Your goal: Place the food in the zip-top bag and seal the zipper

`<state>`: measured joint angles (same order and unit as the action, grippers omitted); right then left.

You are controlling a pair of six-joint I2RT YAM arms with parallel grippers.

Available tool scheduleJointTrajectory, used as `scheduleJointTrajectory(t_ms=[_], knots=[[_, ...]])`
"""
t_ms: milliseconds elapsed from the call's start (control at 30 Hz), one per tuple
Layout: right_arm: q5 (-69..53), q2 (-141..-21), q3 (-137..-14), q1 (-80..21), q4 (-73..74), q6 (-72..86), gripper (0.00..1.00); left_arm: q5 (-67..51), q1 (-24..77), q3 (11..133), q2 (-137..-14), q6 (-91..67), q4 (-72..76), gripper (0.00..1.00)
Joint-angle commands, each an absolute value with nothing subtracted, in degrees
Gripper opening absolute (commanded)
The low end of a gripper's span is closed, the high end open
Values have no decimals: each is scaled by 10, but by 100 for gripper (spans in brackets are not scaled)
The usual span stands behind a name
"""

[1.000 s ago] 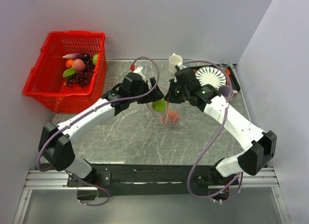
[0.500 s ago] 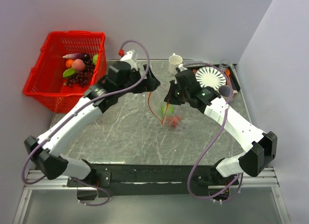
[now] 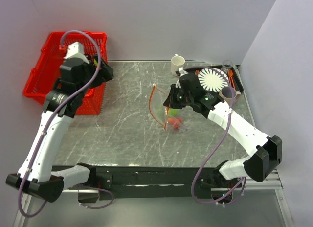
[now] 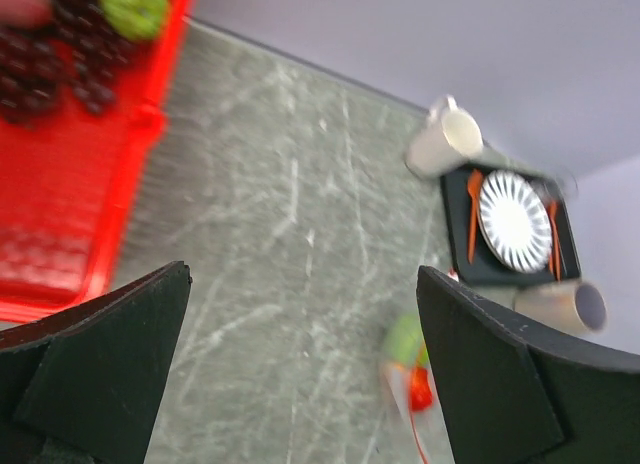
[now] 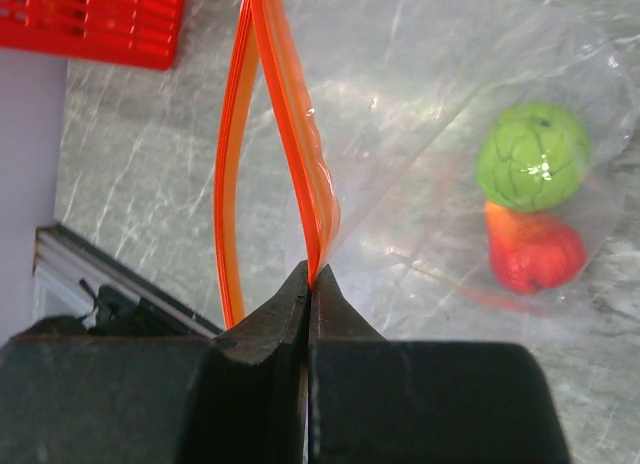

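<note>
two foods, a green piece (image 5: 530, 156) and a red piece (image 5: 535, 249), lie inside the zip-top bag (image 5: 450, 134) at mid-surface. the right claw (image 5: 310, 284) is clamped on one lip of the zipper (image 5: 285, 114), lifting the mouth agape, likely so more food can drop in. the left claw (image 4: 300, 324), fingers apart, hangs by the red basket (image 4: 60, 234). grey marbled surface (image 3: 122, 134), pale walls.
</note>
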<state>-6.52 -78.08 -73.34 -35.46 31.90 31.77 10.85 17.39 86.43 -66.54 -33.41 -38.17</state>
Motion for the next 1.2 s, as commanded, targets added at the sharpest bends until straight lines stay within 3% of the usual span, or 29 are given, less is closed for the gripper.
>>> scheduleJointTrajectory(t_ms=[0, 533, 1167], knots=[[-105, -762, -722, -350, 279, 299, 0, 143, 141, 874, -641, -310, -391, 99], [-58, -749, -717, -351, 287, 287, 0, 181, 19, 889, -675, -278, -392, 99], [-60, -766, -711, -350, 272, 288, 0, 52, -178, 952, -845, -300, -346, 99]])
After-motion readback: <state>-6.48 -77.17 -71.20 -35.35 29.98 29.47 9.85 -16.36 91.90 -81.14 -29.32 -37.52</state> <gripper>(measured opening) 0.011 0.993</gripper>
